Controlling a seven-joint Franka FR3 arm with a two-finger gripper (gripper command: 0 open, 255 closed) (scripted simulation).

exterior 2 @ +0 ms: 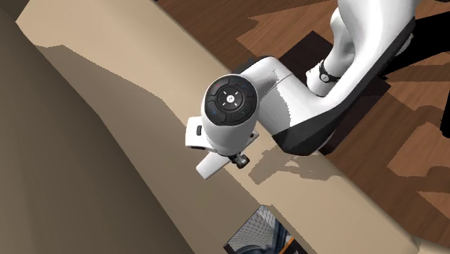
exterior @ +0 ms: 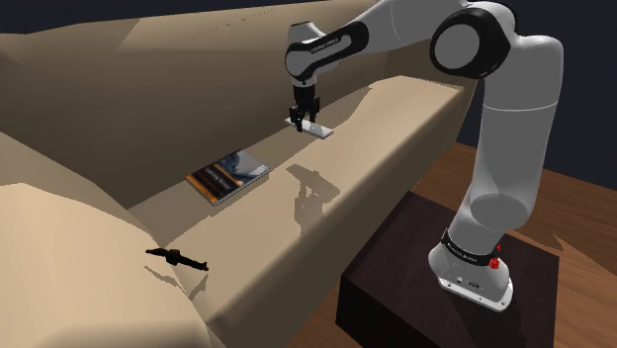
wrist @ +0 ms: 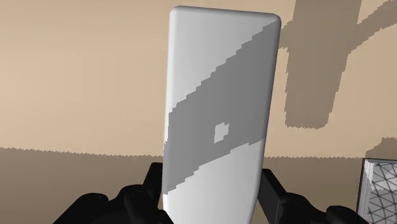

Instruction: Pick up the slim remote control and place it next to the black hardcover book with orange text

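Wrist view is showing the black fingers (wrist: 153, 184) clamping the slim remote control (wrist: 219, 95) by its two long edges, one finger pressing on each side. The remote is looking plain white, a flat slab with rounded corners, and a grey band of shade is crossing its face on a slant. It is stretching away from the gripper (exterior: 305, 109) lengthwise.

From the shoulder view, the remote is hanging clear of the cushion below the downward-pointing gripper. The gripper's shadow is falling on the seat nearer the front edge. The white arm (exterior: 494, 129) is reaching over from its dark stand (exterior: 396, 287) to hold it above the rear part of the seat, near the backrest (exterior: 148, 109).

The surface underneath is a beige sofa (exterior: 396, 119) with a long flat seat. A dark-covered book (exterior: 228, 176) with orange marking is lying flat on that seat, well apart from the remote, toward the shoulder view's left. Further left still, a small black object (exterior: 178, 258) is resting on a raised pale cushion; what it is cannot be told.

A brown wooden floor (exterior: 554, 208) is running under the stand and in front of the sofa, and a dark blue background (exterior: 593, 119) is showing beyond it.
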